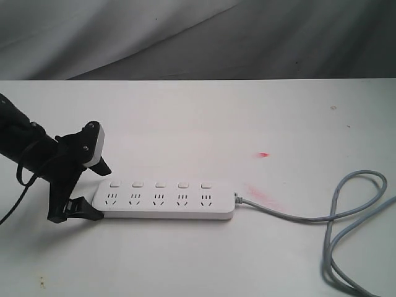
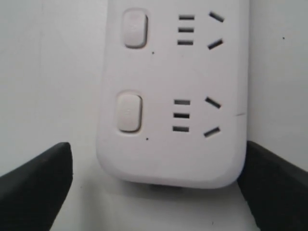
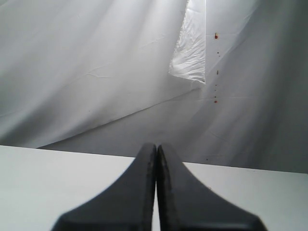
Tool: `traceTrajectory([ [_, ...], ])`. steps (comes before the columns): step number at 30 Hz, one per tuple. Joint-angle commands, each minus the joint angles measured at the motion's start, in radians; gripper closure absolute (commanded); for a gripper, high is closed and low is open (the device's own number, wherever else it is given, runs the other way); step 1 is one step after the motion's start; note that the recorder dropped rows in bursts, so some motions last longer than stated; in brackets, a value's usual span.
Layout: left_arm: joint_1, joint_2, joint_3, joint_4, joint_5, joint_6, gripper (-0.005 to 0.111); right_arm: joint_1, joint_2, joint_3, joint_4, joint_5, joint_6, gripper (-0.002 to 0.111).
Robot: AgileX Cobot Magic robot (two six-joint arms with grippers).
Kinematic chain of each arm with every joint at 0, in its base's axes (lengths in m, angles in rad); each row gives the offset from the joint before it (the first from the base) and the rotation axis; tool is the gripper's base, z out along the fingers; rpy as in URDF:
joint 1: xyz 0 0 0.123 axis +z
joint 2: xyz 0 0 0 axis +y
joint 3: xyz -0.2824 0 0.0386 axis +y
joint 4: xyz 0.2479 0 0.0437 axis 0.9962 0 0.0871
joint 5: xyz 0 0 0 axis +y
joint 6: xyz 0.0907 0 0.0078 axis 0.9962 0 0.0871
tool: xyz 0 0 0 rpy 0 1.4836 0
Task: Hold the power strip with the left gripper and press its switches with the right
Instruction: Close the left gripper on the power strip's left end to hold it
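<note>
**Grip pending, no switch pressed**

Power strip lies flat on the white table, with its grey cord trailing off to the right in the exterior view. Left gripper straddles the cordless end, jaws wide apart, one finger on each side, not yet clamped. Nothing is touching the switches. Right gripper has its jaws pressed together, faces the backdrop cloth and does not appear in the exterior view. Judgement: the approach is complete; the hold and all five presses are outstanding.
</note>
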Motion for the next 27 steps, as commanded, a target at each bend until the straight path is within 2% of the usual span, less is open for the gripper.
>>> traceTrajectory([
  [1,-0.006,0.004,-0.007,0.016,0.006,-0.033,0.021,-0.006,-0.006,0.003,0.001,-0.001,0.0,0.108],
  [15,-0.006,0.004,-0.007,0.04,0.032,-0.058,0.023,-0.006,-0.006,0.003,0.001,-0.001,0.0,0.108],
  [17,-0.006,0.004,-0.007,0.044,0.03,-0.06,0.029,-0.006,-0.006,0.003,0.001,-0.001,0.0,0.108],
  [22,-0.006,0.004,-0.007,0.044,0.03,-0.06,0.054,-0.006,-0.006,0.003,0.001,-0.001,0.0,0.108],
  [27,-0.006,0.004,-0.007,0.044,0.03,-0.057,0.066,-0.006,-0.006,0.003,0.001,-0.001,0.0,0.108],
])
